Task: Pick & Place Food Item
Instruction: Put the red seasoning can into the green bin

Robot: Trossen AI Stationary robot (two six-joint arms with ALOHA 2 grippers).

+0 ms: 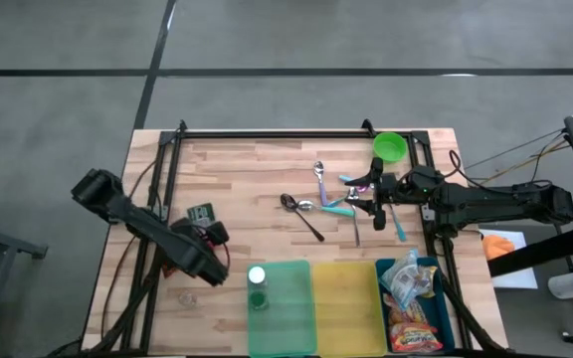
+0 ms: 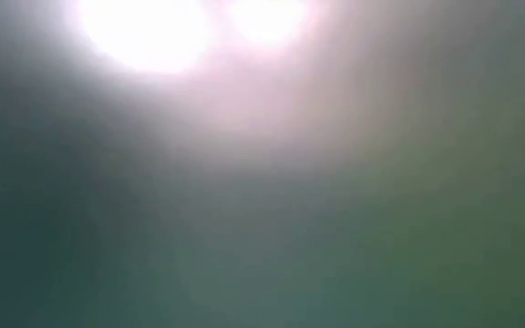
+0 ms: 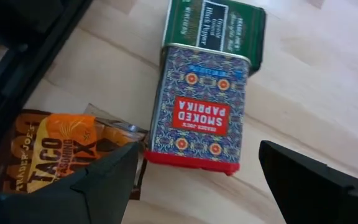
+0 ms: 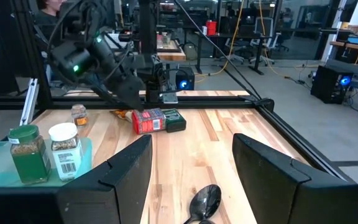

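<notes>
Wooden table (image 1: pixel 267 169) seen from above, two dark arms reaching in from either side. Near the left edge, left pincer (image 3: pixel 197 180) hovering with both fingers spread wide and empty, poised just short of a smoked paprika tin (image 3: pixel 197 109) lying flat, label up, red lid toward the pincer. Touching its far end, a green tin (image 3: pixel 219 28) of black pepper; just beside it, a crumpled taco seasoning packet (image 3: pixel 51 149). Likely handling for the paprika tin: rigid, light, smooth painted metal, somewhat slippery; best gripped across the two long narrow sides near the middle, fingers straddling it squarely. Packet by contrast soft and thin, harder to pinch off the wood. On the far right, right pincer (image 4: pixel 191 171) also open and empty, hanging above scattered cutlery. Low view only glare, nothing legible.
</notes>
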